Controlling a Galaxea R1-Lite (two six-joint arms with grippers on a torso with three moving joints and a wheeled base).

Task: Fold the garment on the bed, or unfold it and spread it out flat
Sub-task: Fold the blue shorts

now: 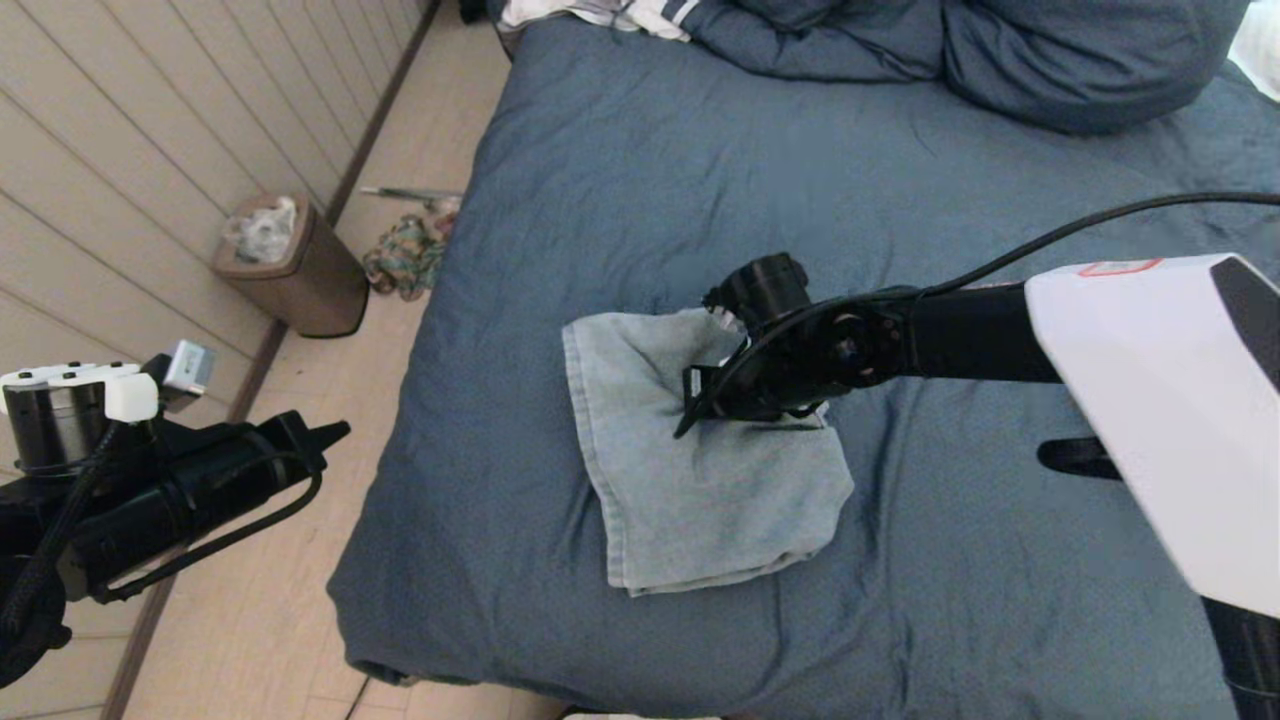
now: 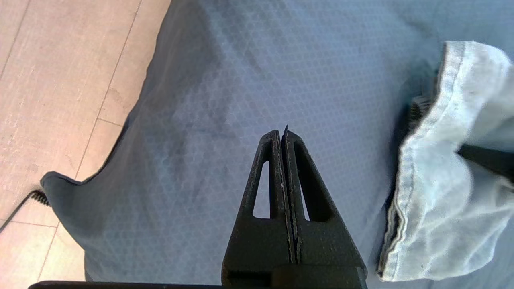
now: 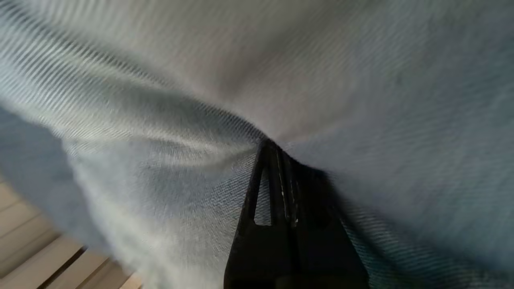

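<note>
A light blue denim garment (image 1: pixel 700 500) lies folded in a rough rectangle on the near middle of the bed (image 1: pixel 620 180). My right gripper (image 1: pixel 690 415) reaches in from the right and rests on the garment's upper part. In the right wrist view its jaws (image 3: pixel 275 144) are shut, and the garment's cloth (image 3: pixel 160 120) is drawn into creases that run to the tips. My left gripper (image 1: pixel 335 432) is parked over the floor left of the bed, shut on nothing (image 2: pixel 282 134). The garment's hemmed edge (image 2: pixel 453 200) shows beside it on the bed cover (image 2: pixel 281 72).
A bunched blue duvet and pillow (image 1: pixel 1000 50) lie at the bed's far end beside a white striped cloth (image 1: pixel 620 15). On the floor to the left stand a brown bin (image 1: pixel 300 270) and a colourful cloth heap (image 1: pixel 405 255). A black cable (image 1: pixel 1100 225) runs along my right arm.
</note>
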